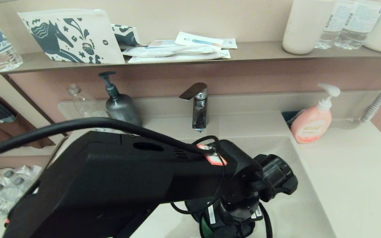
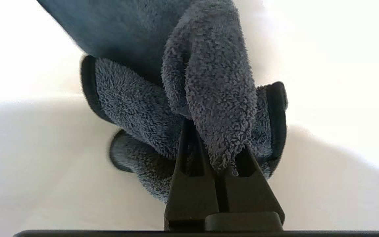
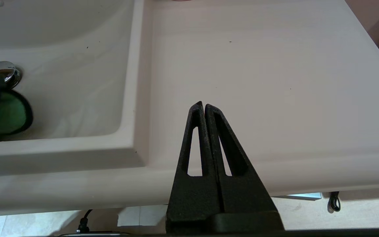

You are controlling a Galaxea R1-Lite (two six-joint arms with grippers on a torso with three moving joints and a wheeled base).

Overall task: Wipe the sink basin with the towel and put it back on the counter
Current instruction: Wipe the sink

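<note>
fluffy charcoal towel [image 2: 209, 98], glossy rounded sink basin [image 3: 77, 82]

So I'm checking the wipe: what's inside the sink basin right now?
The towel, pinched in the left gripper fingers, beside the chrome drain plug. The arm hides the basin floor from the head view.

The towel [image 3: 8, 115] is held by the left gripper in the sink basin [image 3: 77, 82], just beside the drain plug [image 3: 8, 70]. The countertop [image 1: 359, 172] is stretching right of the basin (soap bottle [image 1: 311, 124] standing at its back corner), faucet [image 1: 199, 109] behind.
</note>
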